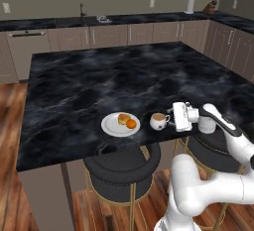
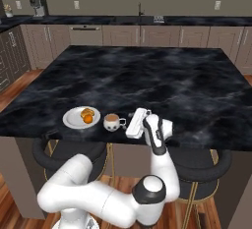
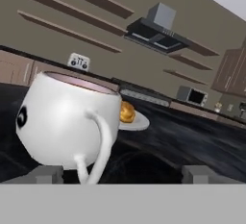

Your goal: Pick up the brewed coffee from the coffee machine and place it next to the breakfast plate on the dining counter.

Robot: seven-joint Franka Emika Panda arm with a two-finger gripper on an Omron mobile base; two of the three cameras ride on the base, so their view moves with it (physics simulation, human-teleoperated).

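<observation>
The brewed coffee (image 1: 158,121) (image 2: 112,122), a white mug with brown liquid at its rim, stands upright on the dining counter (image 1: 124,71) (image 2: 147,75) near its front edge. Just left of it lies the breakfast plate (image 1: 120,125) (image 2: 78,118) with a pastry and an orange piece. My gripper (image 1: 172,119) (image 2: 127,123) (image 3: 124,175) is level with the mug on its handle side and open. In the hand view the fingertips (image 3: 48,174) stand wide apart, with only the mug's handle between them, untouched. The coffee machine (image 2: 37,5) sits on the far wall counter.
Two dark round stools (image 1: 121,168) (image 2: 206,166) stand under the counter's front edge, below my arm. The wall counter behind holds a sink tap (image 1: 82,11) and a paper towel roll (image 1: 190,3). A range hood (image 3: 156,26) hangs on the far wall.
</observation>
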